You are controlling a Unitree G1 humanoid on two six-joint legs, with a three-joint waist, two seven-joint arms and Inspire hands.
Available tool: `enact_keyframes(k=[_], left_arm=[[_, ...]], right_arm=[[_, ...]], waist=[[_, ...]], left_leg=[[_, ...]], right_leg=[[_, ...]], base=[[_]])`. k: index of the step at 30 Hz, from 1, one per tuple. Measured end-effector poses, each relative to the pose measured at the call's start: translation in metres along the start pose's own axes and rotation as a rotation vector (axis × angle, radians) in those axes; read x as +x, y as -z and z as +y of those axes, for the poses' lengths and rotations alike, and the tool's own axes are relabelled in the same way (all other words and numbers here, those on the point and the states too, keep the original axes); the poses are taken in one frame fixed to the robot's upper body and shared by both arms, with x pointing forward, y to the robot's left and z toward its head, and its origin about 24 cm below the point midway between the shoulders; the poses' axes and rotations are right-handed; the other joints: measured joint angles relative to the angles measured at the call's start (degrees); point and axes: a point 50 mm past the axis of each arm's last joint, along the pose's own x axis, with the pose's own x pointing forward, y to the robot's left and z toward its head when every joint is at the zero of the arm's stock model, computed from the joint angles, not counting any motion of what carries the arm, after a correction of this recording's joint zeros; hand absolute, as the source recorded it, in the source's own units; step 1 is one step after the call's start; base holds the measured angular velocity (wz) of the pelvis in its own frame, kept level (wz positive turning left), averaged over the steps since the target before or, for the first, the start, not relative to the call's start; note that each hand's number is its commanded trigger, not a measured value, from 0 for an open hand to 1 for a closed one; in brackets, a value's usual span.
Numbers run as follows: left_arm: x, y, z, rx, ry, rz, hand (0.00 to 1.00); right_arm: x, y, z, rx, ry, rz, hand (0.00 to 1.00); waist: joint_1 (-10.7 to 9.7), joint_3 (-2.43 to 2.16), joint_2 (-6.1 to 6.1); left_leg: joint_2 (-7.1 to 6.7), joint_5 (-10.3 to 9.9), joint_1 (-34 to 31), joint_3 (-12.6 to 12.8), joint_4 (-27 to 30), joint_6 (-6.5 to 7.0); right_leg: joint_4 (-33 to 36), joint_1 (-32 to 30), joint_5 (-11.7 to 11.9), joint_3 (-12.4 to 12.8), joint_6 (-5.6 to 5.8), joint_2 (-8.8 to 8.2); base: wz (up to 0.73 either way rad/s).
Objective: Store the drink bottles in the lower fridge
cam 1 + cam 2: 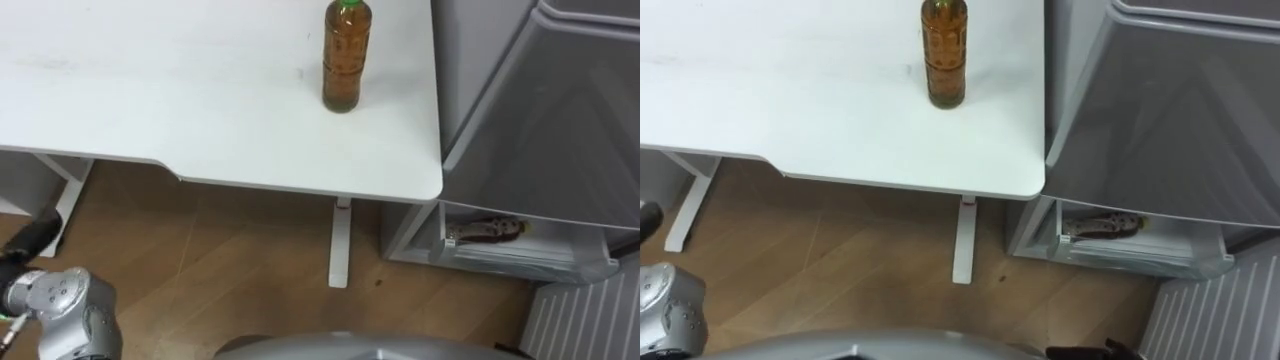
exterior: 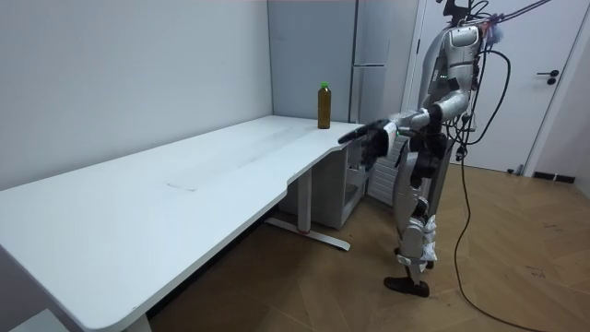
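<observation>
One bottle (image 1: 347,60) upright on table (image 1: 150,90), well ahead and right of left hand (image 1: 33,236); grip: cannot tell.

Clear plastic bottle (image 1: 346,60), matt white table (image 1: 150,80), wood floor (image 1: 230,250)

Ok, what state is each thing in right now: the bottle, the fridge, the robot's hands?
Bottle: upright on the table, cap on.
Lower fridge compartment: open, a bottle lying inside.
Upper fridge door: looks shut.
Left hand: low, clear of the bottle.
Right hand: low by the fridge, clear of the bottle.
</observation>
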Motion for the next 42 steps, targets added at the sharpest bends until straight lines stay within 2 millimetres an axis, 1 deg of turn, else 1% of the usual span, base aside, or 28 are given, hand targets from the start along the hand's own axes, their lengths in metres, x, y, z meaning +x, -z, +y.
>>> enact_keyframes(k=[1, 3, 5, 6, 7, 9, 10, 12, 16, 18, 20, 21, 23, 24, 27, 30, 33, 36, 40, 42], left_arm=[[0.000, -0.007, -0.002, -0.018, 0.008, -0.031, 0.00], [-0.004, -0.030, -0.009, -0.100, 0.047, -0.110, 0.00], [-0.007, -0.041, -0.014, -0.139, 0.089, -0.146, 0.00], [-0.011, -0.046, -0.018, -0.152, 0.127, -0.166, 0.00], [-0.013, -0.049, -0.020, -0.153, 0.148, -0.183, 0.00], [-0.022, -0.064, -0.028, -0.172, 0.244, -0.254, 0.00], [-0.025, -0.067, -0.031, -0.178, 0.270, -0.267, 0.00], [-0.039, -0.079, -0.041, -0.211, 0.386, -0.311, 0.00], [-0.061, -0.089, -0.055, -0.232, 0.563, -0.349, 0.00], [-0.074, -0.086, -0.065, -0.227, 0.681, -0.340, 0.00], [-0.085, -0.080, -0.073, -0.206, 0.778, -0.313, 0.00], [-0.093, -0.077, -0.078, -0.196, 0.848, -0.303, 0.00], [-0.103, -0.074, -0.082, -0.188, 0.928, -0.294, 0.00], [-0.106, -0.072, -0.084, -0.181, 0.964, -0.288, 0.00], [-0.116, -0.069, -0.088, -0.172, 1.047, -0.280, 0.00], [-0.125, -0.067, -0.092, -0.164, 1.143, -0.274, 0.00], [-0.130, -0.063, -0.094, -0.161, 1.221, -0.229, 0.00], [-0.133, -0.058, -0.096, -0.133, 1.262, -0.207, 0.00], [-0.139, -0.048, -0.098, -0.090, 1.324, -0.163, 0.00], [-0.141, -0.045, -0.098, -0.075, 1.352, -0.144, 0.00]], right_arm=[[0.000, 0.000, 0.000, -0.001, 0.000, -0.004, 0.00], [0.000, -0.002, 0.001, -0.004, -0.010, -0.014, 0.00], [0.000, -0.001, 0.002, -0.008, -0.021, -0.012, 0.00], [0.000, 0.000, 0.002, -0.004, -0.028, -0.009, 0.00], [0.000, 0.001, 0.003, -0.001, -0.031, -0.006, 0.00], [0.000, 0.002, 0.007, 0.006, -0.047, -0.004, 0.00], [0.000, 0.002, 0.008, 0.007, -0.051, -0.004, 0.00], [0.000, 0.001, 0.010, 0.012, -0.070, -0.005, 0.00], [0.000, -0.001, 0.013, 0.005, -0.086, -0.006, 0.00], [0.001, -0.007, 0.018, -0.029, -0.102, -0.019, 0.00], [0.001, -0.012, 0.022, -0.063, -0.115, -0.032, 0.00], [0.001, -0.014, 0.024, -0.077, -0.121, -0.041, 0.00], [0.001, -0.017, 0.027, -0.101, -0.131, -0.050, 0.00], [0.001, -0.018, 0.028, -0.106, -0.134, -0.054, 0.00], [0.001, -0.020, 0.030, -0.129, -0.141, -0.061, 0.00], [0.001, -0.022, 0.031, -0.137, -0.148, -0.066, 0.00], [0.001, -0.023, 0.032, -0.139, -0.167, -0.067, 0.00], [0.002, -0.023, 0.033, -0.137, -0.172, -0.061, 0.00], [0.002, -0.022, 0.032, -0.133, -0.171, -0.052, 0.00], [0.002, -0.023, 0.031, -0.130, -0.172, -0.048, 0.00]], waist=[[0.0, -0.03, 0.14], [0.0, 0.06, 0.68], [-0.1, 0.02, 0.69], [-0.1, 0.05, 0.90], [-0.1, 0.09, 0.84], [-0.2, 0.34, 0.47], [-0.3, 0.36, 0.39], [-0.3, 0.37, 0.05], [-0.9, 0.41, -0.27], [-1.8, 0.59, -0.43], [-1.9, 0.68, -0.63], [-1.9, 0.89, -0.91], [-1.9, 1.21, -1.31], [-1.9, 1.21, -1.45], [-2.2, 1.15, -1.54], [-2.5, 0.98, -1.69], [-2.7, 0.88, -1.57], [-3.4, 0.81, -1.44], [-3.5, 0.73, -1.31], [-3.5, 0.50, -1.02]], left_leg=[[-0.03, 0.0, 0.1, -0.1, 0.0, 0.00], [-0.04, 0.0, 0.4, -0.1, -0.3, 0.00], [-0.07, 0.0, 0.4, -0.2, -0.4, 0.00], [-0.06, 0.0, 0.3, -0.3, -0.4, 0.00], [-0.06, 0.0, 0.1, -0.4, -0.3, 0.00], [-0.02, 0.0, -0.4, -0.7, -0.2, -0.01], [-0.02, 0.0, -0.6, -0.8, -0.2, -0.01], [-0.11, 0.0, -1.1, -1.1, 0.0, 0.00], [-0.37, 0.0, -1.2, -1.1, 0.0, 0.02], [-0.39, 0.0, -1.2, -1.2, -0.1, 0.06], [-0.38, 0.0, -1.1, -1.1, -0.1, 0.06], [-0.38, 0.0, -1.0, -1.1, 0.0, 0.05], [-0.34, 0.0, -1.2, -1.1, 0.1, 0.05], [-0.33, 0.0, -1.2, -1.0, 0.1, 0.05], [-0.35, 0.0, -1.3, -1.1, 0.0, 0.05], [-0.34, 0.0, -1.4, -1.2, 0.1, 0.05], [-0.35, 0.0, -1.2, -1.2, 0.1, 0.05], [-0.31, 0.0, -1.2, -1.0, 0.1, 0.05], [-0.25, 0.0, -1.3, -0.9, 0.0, 0.05], [-0.21, 0.0, -1.7, -0.8, 0.1, 0.05]], right_leg=[[0.0, 0.2, 0.0, 0.0, 0.00, -0.01], [0.1, 0.2, 0.0, 0.1, 0.01, -0.02], [0.1, 0.1, 0.0, 0.1, 0.01, -0.01], [0.0, 0.1, 0.0, 0.0, 0.01, -0.01], [0.0, 0.1, 0.0, 0.0, 0.01, -0.01], [-0.1, -0.2, 0.0, -0.2, 0.01, 0.05], [0.0, -0.4, 0.0, -0.2, 0.01, 0.06], [-0.1, -0.5, 0.0, -0.1, 0.01, 0.06], [-0.8, -0.4, 0.0, -0.1, 0.02, -0.07], [-0.9, 0.2, 0.0, -0.2, 0.02, -0.07], [-0.9, 0.2, 0.0, -0.1, 0.02, -0.07], [-0.9, 0.0, 0.0, 0.0, 0.02, -0.07], [-0.9, -0.2, 0.0, 0.0, 0.02, -0.05], [-0.9, -0.4, 0.0, 0.1, 0.02, -0.04], [-0.9, -0.7, 0.0, 0.2, 0.02, -0.03], [-0.9, -0.4, 0.0, 0.0, 0.02, -0.04], [-0.9, -0.5, 0.0, 0.0, 0.02, -0.06], [-0.9, -0.5, 0.0, -0.1, 0.02, -0.05], [-0.9, -0.5, 0.0, 0.0, 0.02, 0.00], [-0.8, -0.8, 0.0, 0.0, 0.01, 0.03]], base=[[0.04], [-0.02], [0.00], [0.03], [0.06], [0.06], [0.03], [0.02], [0.00], [0.02], [0.00], [0.00], [-0.02], [-0.04], [0.00], [0.00], [0.00], [0.00], [-0.02], [-0.02]])
